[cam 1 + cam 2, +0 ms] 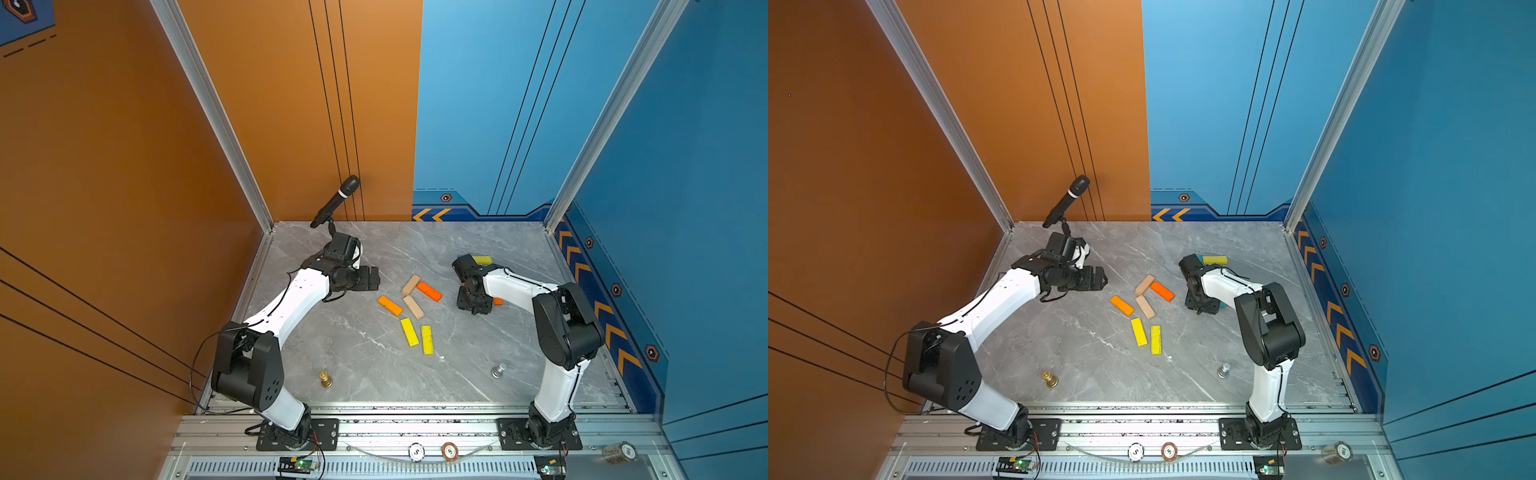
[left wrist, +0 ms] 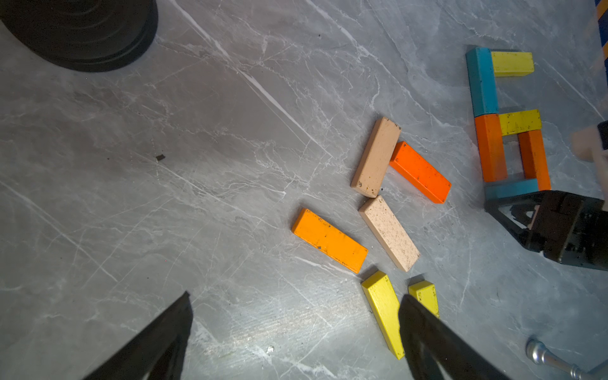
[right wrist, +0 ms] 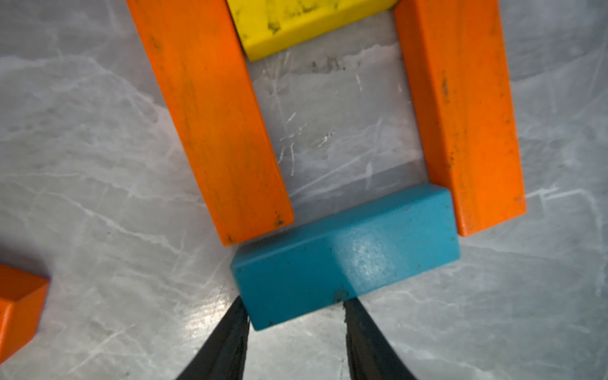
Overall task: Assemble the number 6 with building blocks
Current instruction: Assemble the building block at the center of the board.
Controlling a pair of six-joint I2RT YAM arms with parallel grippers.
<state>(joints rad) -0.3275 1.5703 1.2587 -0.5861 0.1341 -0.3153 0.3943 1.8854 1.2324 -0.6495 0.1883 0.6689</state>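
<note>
Several building blocks form a partial figure on the marble table: a blue upright, two yellow bars, two orange blocks and a blue bottom block. My right gripper has its jaws partly apart, and its fingertips rest against the long side of that blue bottom block without gripping it. Loose wood, orange and yellow blocks lie mid-table. My left gripper hangs wide open and empty, left of the loose pile.
A microphone on a black round base stands at the back left. A gold chess piece and a silver one lie near the front. Walls close three sides, and an aluminium rail runs along the front.
</note>
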